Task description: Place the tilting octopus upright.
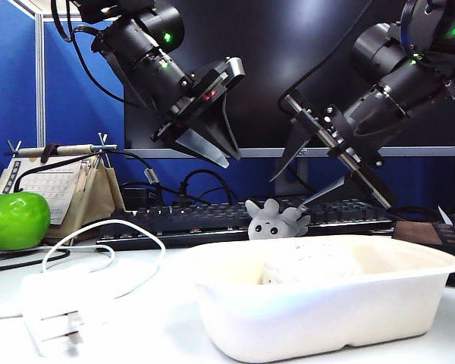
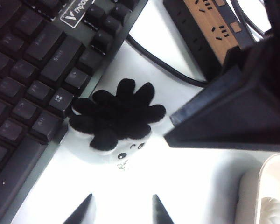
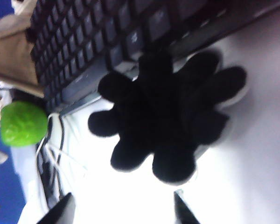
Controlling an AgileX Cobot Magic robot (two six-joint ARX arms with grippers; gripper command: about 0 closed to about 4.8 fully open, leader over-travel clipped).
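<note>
The octopus (image 1: 277, 221) lies tipped over on the white worktop (image 1: 159, 318), its tentacles pointing up and its face low, right against the front edge of the keyboard (image 1: 212, 220) and just behind the white tray (image 1: 326, 303). In the left wrist view its dark underside is uppermost, with the small eyes and smile showing at the pale rim (image 2: 116, 128); in the right wrist view the dark tentacles fill the middle (image 3: 170, 116). Both grippers hang in the air above it, well apart from each other and touching nothing — the left gripper (image 1: 205, 144) up over the keyboard, its fingers spread apart and empty, and the right gripper (image 1: 307, 171) closer to the toy, its jaws also standing wide with nothing between them. A green apple (image 1: 15, 220) sits near the worktop's left edge, beside a desk calendar (image 1: 57, 189). A white charger (image 1: 61, 311) with a looping cable rests near the front left corner. A pale lump (image 1: 307, 267) lies inside the tray.
</note>
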